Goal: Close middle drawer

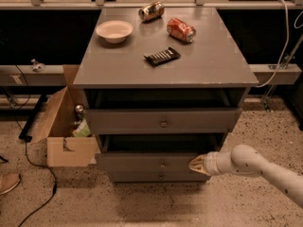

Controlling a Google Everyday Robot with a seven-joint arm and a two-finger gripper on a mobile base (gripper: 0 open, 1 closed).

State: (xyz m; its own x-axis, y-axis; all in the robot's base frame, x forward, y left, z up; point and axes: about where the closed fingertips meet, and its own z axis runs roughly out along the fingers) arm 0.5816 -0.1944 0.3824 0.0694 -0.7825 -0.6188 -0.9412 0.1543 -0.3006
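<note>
The middle drawer (137, 163) is a wide shallow grey front with a tiny centre knob (162, 164), under the taller top drawer (142, 119). It stands out well from the cabinet, with a dark gap above it. My gripper (195, 165) comes in from the right on a white arm (255, 167), and its tip rests against the right part of the middle drawer's front. The bottom drawer front (142, 177) sits just below, close to the floor.
The top drawer is also slightly out. On the cabinet top (118, 65) lie a bowl (114, 30), two cans (151, 11) (181, 29) and a dark bar (162, 56). An open cardboard box (64, 131) stands on the floor at the left, beside cables.
</note>
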